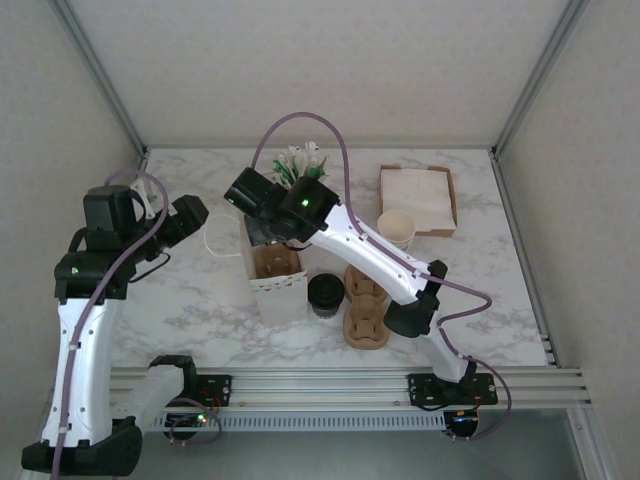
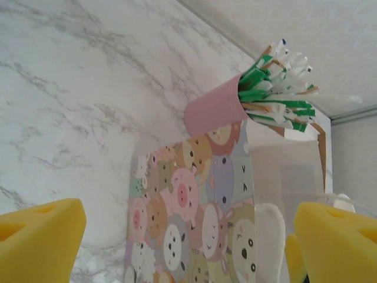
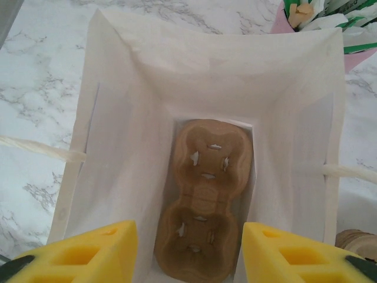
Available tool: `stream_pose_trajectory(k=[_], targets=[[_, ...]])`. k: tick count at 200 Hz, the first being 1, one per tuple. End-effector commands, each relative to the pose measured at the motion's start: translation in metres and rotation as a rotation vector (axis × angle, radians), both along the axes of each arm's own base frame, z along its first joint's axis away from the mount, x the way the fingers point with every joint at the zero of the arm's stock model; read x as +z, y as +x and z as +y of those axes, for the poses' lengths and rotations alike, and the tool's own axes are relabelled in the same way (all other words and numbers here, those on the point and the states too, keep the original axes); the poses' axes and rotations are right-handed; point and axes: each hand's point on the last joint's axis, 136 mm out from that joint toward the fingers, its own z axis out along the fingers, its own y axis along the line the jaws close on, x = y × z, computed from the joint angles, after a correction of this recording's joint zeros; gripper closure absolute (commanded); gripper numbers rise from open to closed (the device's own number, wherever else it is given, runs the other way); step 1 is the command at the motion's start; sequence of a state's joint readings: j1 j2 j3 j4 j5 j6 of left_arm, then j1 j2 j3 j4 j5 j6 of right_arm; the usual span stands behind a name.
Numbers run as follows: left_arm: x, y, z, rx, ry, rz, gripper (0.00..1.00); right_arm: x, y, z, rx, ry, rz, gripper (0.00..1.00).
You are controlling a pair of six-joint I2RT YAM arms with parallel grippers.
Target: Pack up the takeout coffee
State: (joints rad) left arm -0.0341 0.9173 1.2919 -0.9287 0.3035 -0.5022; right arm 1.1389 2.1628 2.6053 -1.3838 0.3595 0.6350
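The takeout coffee [image 1: 326, 293], a cream cup under a black lid, stands upright on the table just right of the white paper bag [image 1: 278, 285]. My right gripper [image 1: 268, 238] hovers over the bag's open mouth; in the right wrist view it [image 3: 191, 253] is open and empty, looking down at a brown two-cup carrier [image 3: 206, 200] on the bag's floor. My left gripper [image 1: 198, 215] is left of the bag and apart from it, open [image 2: 188, 253] with nothing between its yellow pads [image 2: 38, 242]. It faces the bag's animal-print side [image 2: 194, 218].
A pink cup of green-and-white stirrers [image 1: 300, 165] stands behind the bag. A stack of brown carriers [image 1: 365, 305] lies right of the coffee. Lidless cream cups [image 1: 396, 228] and a brown box of napkins [image 1: 417, 197] sit at the back right. The bag's cord handle [image 1: 218, 243] sticks out left.
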Motion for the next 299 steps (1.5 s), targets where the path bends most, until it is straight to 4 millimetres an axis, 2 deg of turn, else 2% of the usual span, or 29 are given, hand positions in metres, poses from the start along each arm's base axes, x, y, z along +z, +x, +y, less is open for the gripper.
stream_pose_trajectory(k=[1,76,107,139,164,187,215,246,279,299], targets=[[-0.003,-0.008,-0.013,-0.035,-0.066,0.022,0.09,0.019,-0.005,-0.016,-0.015,0.004,-0.037,0.50],[0.001,-0.008,-0.038,-0.134,-0.115,0.001,0.15,0.008,-0.007,-0.018,-0.031,-0.025,-0.022,0.50],[0.000,-0.006,-0.043,-0.153,-0.102,0.015,0.17,0.005,-0.006,-0.020,-0.037,-0.040,-0.023,0.51],[-0.001,-0.002,-0.049,-0.174,-0.097,0.026,0.25,0.008,-0.007,-0.021,-0.038,-0.036,-0.030,0.52],[-0.003,0.000,-0.050,-0.173,-0.082,0.029,0.33,0.019,-0.008,-0.023,-0.021,-0.021,-0.058,0.52],[-0.003,0.002,-0.051,-0.172,-0.079,0.026,0.40,0.039,-0.012,-0.020,0.029,0.011,-0.114,0.50],[-0.001,0.004,-0.054,-0.182,-0.079,0.022,0.43,0.067,-0.020,-0.020,0.076,0.068,-0.189,0.47],[-0.003,0.003,-0.058,-0.196,-0.071,0.030,0.46,0.084,-0.026,-0.032,0.079,0.107,-0.209,0.45],[-0.002,0.004,-0.049,-0.142,-0.046,0.040,0.66,0.087,-0.022,-0.064,0.008,0.058,-0.267,0.44],[-0.001,0.001,-0.031,-0.035,-0.015,0.048,0.89,0.086,-0.021,-0.087,-0.044,0.027,-0.300,0.43]])
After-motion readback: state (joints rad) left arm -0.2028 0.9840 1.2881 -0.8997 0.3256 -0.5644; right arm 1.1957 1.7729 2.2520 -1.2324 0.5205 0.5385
